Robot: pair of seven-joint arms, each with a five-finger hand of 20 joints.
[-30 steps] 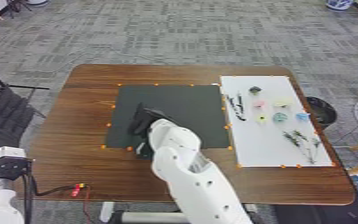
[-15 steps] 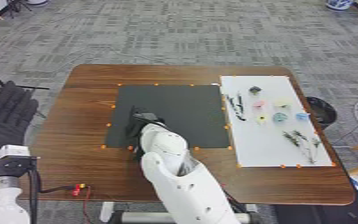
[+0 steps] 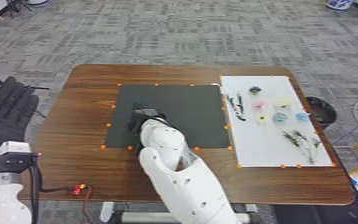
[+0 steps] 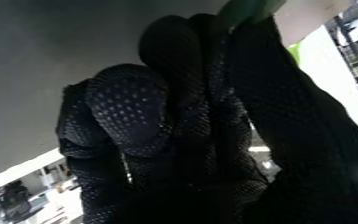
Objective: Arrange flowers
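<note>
Flowers lie on a white board (image 3: 278, 155) at the right of the head view: pink (image 3: 259, 103), pale yellow (image 3: 280, 103), teal (image 3: 279, 117) and blue (image 3: 302, 116) blooms, with a small yellow one (image 3: 262, 119) beside the teal. A dark piece (image 3: 254, 90) sits nearer the board's upper edge, thin dark twigs (image 3: 238, 108) run along its left side, and green sprigs (image 3: 297, 137) lie in its lower right part, slim stems pointing toward the lower edge.

The board's left edge runs just beside a black mat (image 3: 193, 102) at centre; its right edge is near the rim of the tabletop (image 3: 78, 110). Brown wood borders the mat on its upper, left and lower sides, widest below, where a red connector (image 3: 77, 189) lies near the lower left rim. A dark bin (image 3: 323, 112) stands against the right rim.

The right hand (image 3: 147, 116) is over the mat's left half, well apart from the blooms. In the right wrist view, the right hand (image 4: 189, 145) is narrow, thumb drawn to the fingers, a green piece (image 4: 249, 9) pinched at their tips, too blurred to name. The left hand (image 3: 5, 110) is wide, fingers extended, beyond the tabletop's left rim.
</note>
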